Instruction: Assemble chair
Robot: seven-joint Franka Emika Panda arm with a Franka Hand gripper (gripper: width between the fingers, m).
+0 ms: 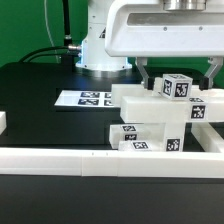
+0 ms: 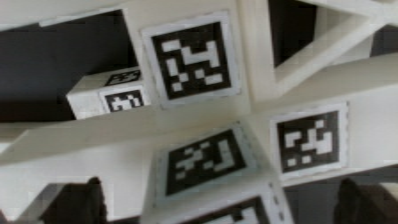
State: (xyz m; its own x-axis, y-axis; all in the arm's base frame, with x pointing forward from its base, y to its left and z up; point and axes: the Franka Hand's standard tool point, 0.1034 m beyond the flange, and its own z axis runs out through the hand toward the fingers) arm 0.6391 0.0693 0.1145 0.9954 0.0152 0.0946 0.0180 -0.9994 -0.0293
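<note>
On the black counter (image 1: 40, 100), exterior view and wrist view of one moment of the assembly

Counter: a dark surface that filled most of the exterior view, set before a green backdrop.

Arm (image 1: 100, 45): a white base that stood at the back of the counter. Its white wrist housing (image 1: 165, 30) reached across to the exterior view's right and hung above the chair.

Border rail (image 1: 60, 160): a long plain white bar that lay across the front of the counter, nearest the camera.

Chair (image 1: 150, 125): a stack of blocky white parts at the exterior view's right, just behind the rail. Black-and-white square tags faced the camera. A small tagged block (image 1: 177, 87) sat uppermost, on a wider flat part. Whether the parts were joined or only stacked could not be told. In the wrist view the chair (image 2: 196, 150) appeared close up as crossing white bars with several tags.

Marker board (image 1: 88, 98): a thin flat white sheet of tags that lay on the counter near the chair, toward the exterior view's left.

Jaws: spread wide and holding nothing. One finger (image 1: 143, 78) stood on either side of the uppermost block, apart from it. Both dark fingertips (image 2: 71, 203) showed in the wrist view, with chair parts between them.

Small white piece (image 1: 3, 122): cut off by the exterior view's left edge, well apart from the chair
</note>
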